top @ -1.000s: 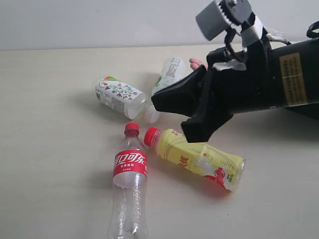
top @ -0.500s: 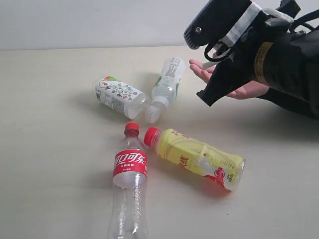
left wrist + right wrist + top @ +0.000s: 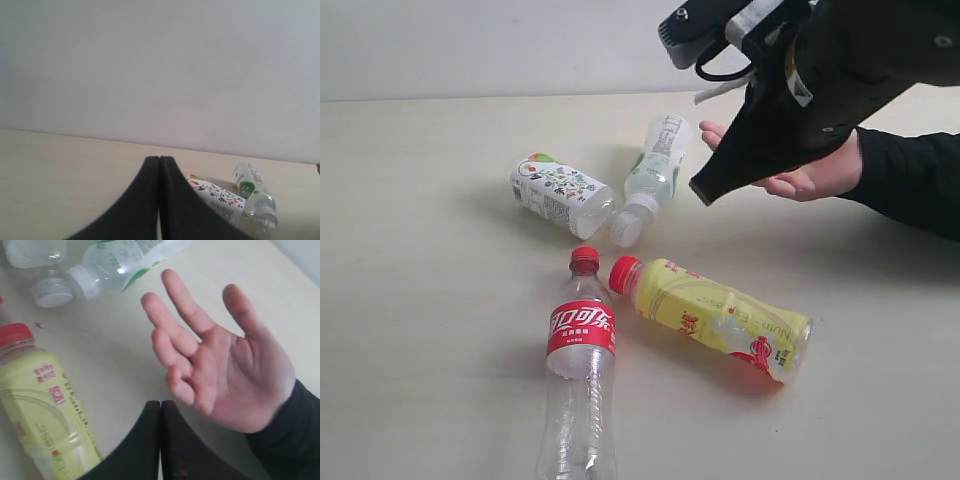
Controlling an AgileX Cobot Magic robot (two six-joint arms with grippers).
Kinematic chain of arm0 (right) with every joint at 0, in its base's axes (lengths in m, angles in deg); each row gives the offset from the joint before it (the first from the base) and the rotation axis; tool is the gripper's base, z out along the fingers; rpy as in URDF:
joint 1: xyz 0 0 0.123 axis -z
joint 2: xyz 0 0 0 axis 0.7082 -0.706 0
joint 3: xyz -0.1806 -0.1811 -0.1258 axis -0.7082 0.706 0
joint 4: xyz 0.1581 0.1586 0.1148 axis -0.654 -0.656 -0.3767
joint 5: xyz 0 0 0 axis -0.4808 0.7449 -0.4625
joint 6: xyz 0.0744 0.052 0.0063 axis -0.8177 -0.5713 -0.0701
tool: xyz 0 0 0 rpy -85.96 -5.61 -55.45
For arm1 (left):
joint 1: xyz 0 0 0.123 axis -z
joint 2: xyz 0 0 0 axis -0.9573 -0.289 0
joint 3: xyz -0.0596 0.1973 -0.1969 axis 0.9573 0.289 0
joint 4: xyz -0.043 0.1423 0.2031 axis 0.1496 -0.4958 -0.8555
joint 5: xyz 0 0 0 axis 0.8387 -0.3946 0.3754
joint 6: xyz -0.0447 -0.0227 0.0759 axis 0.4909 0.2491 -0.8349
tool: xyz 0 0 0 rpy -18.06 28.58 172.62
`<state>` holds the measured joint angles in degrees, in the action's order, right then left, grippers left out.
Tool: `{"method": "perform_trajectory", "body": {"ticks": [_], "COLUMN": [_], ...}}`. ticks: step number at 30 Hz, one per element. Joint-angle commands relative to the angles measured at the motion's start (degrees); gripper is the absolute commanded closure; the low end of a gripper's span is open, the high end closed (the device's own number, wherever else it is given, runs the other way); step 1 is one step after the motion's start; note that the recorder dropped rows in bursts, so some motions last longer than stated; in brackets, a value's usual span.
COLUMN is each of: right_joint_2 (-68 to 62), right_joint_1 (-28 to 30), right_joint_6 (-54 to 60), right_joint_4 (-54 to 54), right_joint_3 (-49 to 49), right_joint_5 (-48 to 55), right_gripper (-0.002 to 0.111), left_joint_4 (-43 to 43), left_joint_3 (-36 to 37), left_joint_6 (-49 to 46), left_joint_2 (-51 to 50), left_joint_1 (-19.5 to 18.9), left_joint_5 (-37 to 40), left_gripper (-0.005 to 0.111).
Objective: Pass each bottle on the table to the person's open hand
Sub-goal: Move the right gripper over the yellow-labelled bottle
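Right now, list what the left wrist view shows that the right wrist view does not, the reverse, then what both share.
Left wrist only: the wall, the shut left gripper and the printed label of the stubby bottle. Right wrist only: the open hand, palm up, the yellow bottle and the shut right gripper. Both: the table and the slim green-label bottle, lying down. A clear bottle part at the right wrist view's edge may be the stubby one; I cannot tell.
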<state>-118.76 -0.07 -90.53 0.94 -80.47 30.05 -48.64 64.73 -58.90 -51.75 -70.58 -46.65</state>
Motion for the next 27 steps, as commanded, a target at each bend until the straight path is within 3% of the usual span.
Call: {"method": "perform_trajectory", "body": {"ticks": [1,4,10,13,27], "right_joint_2": [-0.1,-0.1,-1.97,-4.65,-12.44], "right_joint_1": [-0.18,-0.18,-0.18,-0.18,-0.18], "right_joint_6": [3.42,4.56,5.4,5.92,0.74], "right_joint_4": [-4.91,-4.42,-4.85,-4.22,6.52], "right_joint_3": [-3.02,-4.1,-4.18,-4.18,-4.32], "right_joint_5": [2.04,4.16,5.49,6.09,5.99], "right_gripper": [0.108,0.099,0.063,0.052,0.048], "left_joint_4": [0.23,0.23,0.23,0.23,0.23], "left_joint_3": [-0.02,-0.02,-0.02,-0.02,-0.02], "left_joint_6": [-0.11,-0.11,-0.11,-0.11,-0.11], "left_joint_2": [0.27,0.27,0.27,0.27,0.27], "left_joint_1": [0.33,0.33,0.33,0.33,0.33], "left_joint_5": [-0.16,-0.16,-0.16,-0.16,-0.16], "left_gripper": [0.107,0.107,0.107,0.107,0.107]}}
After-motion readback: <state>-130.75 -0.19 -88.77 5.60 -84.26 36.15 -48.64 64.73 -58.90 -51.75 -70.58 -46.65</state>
